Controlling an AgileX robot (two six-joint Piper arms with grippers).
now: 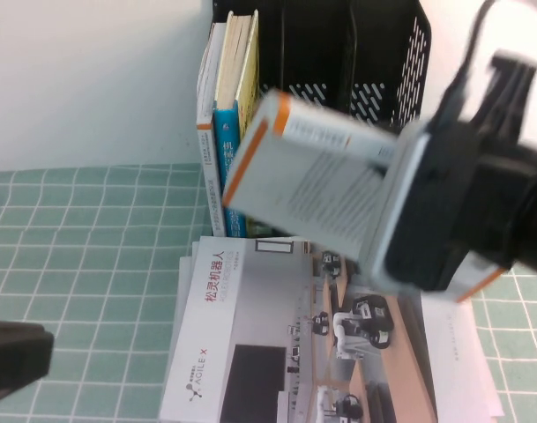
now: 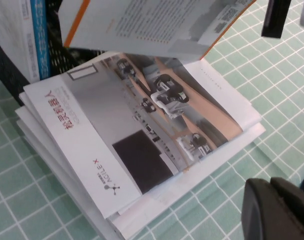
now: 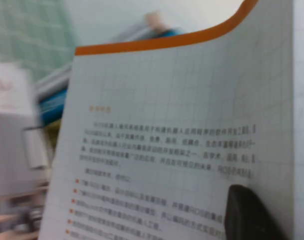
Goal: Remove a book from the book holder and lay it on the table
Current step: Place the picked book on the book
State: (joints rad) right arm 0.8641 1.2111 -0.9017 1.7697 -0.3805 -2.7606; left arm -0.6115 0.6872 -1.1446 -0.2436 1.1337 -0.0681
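Book (image 1: 312,172), thin, flexible and orange-edged, hangs clamped in the right hand (image 1: 409,220) above the glossy stacked booklets (image 1: 277,344) on the desk (image 1: 92,256): lower it level onto them, left hand (image 1: 12,361) parked nearest, grip unreadable, rigid black mesh holder (image 1: 356,53) farthest.

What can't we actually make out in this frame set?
- Right gripper: shut on the orange-edged book; the high view is motion-blurred, its fingers hidden by the book.
- Left gripper: cut off at the high view's left edge, only a dark corner in the left wrist view.
- Book holder: lower part hidden behind the held book.
- Book stack: lower titles covered.
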